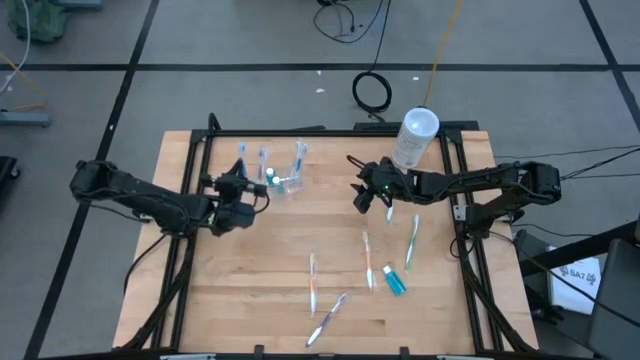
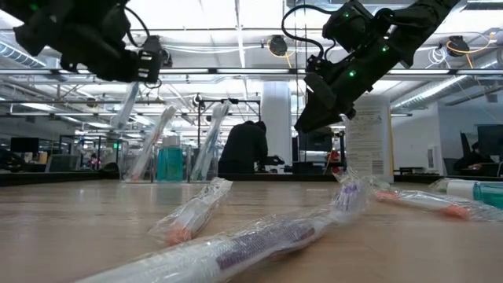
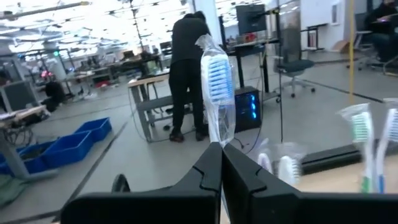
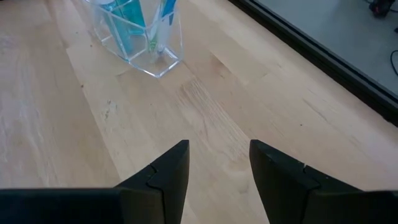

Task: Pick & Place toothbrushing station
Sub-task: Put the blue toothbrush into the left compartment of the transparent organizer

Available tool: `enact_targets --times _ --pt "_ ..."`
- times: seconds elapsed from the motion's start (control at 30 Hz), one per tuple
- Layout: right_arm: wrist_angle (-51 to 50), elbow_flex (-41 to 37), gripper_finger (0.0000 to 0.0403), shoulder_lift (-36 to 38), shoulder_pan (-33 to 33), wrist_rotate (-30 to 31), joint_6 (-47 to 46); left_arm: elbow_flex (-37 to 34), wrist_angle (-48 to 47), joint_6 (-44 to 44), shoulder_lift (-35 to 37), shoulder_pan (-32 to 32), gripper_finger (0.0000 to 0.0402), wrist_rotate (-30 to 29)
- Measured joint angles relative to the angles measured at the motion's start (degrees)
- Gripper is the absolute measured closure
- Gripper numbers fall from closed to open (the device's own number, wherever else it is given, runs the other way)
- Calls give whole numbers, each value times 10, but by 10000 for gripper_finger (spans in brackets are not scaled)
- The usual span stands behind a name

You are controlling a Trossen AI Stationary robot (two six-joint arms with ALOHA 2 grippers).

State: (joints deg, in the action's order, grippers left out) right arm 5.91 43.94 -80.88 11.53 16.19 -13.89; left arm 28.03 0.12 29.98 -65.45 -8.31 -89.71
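Tabletop (image 1: 270,260): pale wood, matt, visible grain. Cup (image 4: 138,34): clear glossy plastic. Toothbrushes (image 2: 236,244): crinkled shiny film wrap. Left hand (image 3: 220,171): matt black plastic.

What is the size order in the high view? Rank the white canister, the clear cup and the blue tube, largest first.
1. white canister, though its top stands nearer the camera
2. clear cup
3. blue tube, much smaller than the cup

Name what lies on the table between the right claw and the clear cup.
Nothing: in the high view, bare wood separates the right claw from the clear cup; the right wrist view agrees.
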Motion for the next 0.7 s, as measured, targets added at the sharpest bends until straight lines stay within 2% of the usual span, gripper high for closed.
enact_targets --times 0.1,0.2,0.33,0.43,0.53,0.6,0.7 --pt "11 0 241 0 0 1 0 -4 3 2 0 19 399 34" --pt "40 0 241 0 0 1 0 -4 52 -72 0 36 399 105" --pt "68 0 241 0 0 0 1 -4 229 -276 0 56 400 204" --pt "67 0 241 0 0 0 1 -4 392 -453 0 68 399 228" --pt "65 0 241 0 0 0 1 -4 501 -570 24 77 400 255" --pt "60 0 241 0 0 0 0 -3 516 -570 47 91 399 301" --pt "59 -4 241 0 0 0 0 -41 511 -503 67 127 400 390"
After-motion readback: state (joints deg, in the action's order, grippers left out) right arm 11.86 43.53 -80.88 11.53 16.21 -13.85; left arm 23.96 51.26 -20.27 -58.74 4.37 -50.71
